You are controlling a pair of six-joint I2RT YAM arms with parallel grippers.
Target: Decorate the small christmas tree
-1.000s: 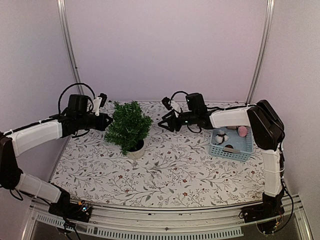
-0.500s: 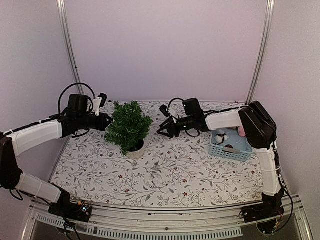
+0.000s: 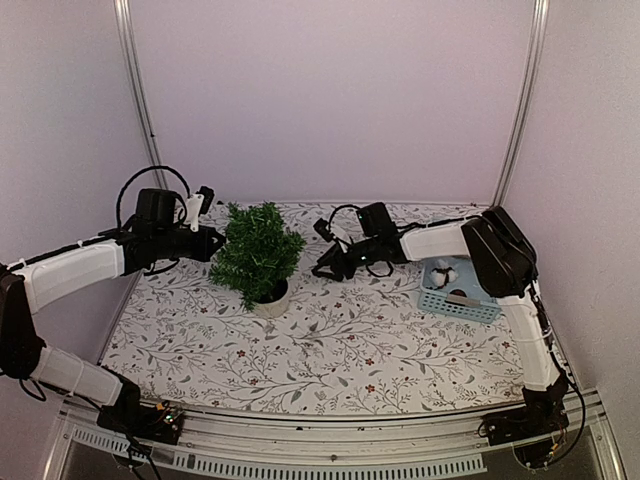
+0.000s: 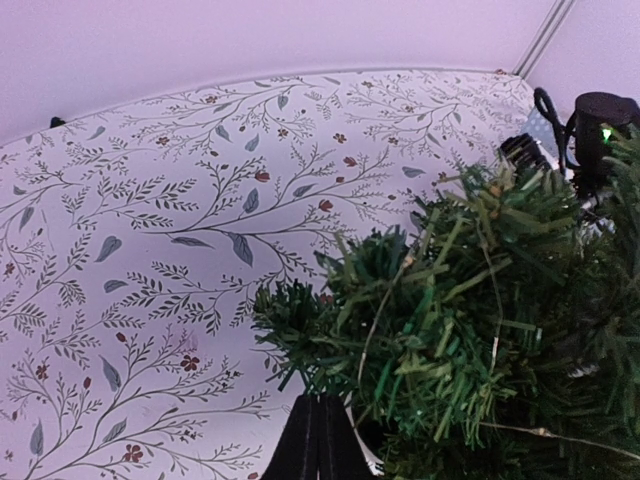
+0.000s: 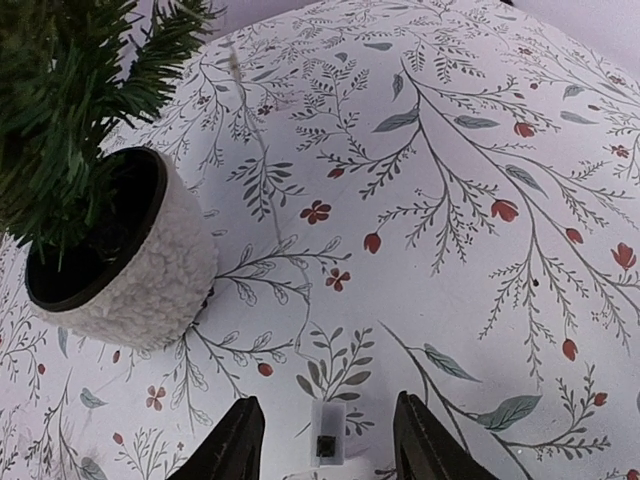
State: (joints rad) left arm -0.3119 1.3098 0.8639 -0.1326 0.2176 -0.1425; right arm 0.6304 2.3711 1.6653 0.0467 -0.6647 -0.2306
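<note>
Left hand (image 3: 207, 241) clenched, fingers pressed together, just beside the small christmas tree (image 3: 258, 252) at its 9 o'clock; bushy dark green needles, round white fuzzy pot, standing left of centre on floral-printed desk (image 3: 350, 340). Right hand (image 3: 325, 266) released, fingers spread, near at 3 o'clock.

The top view looks down from the near edge of the tabletop (image 3: 340, 340); both wrist views face the tree (image 3: 258, 255) closely, from opposite sides.
</note>
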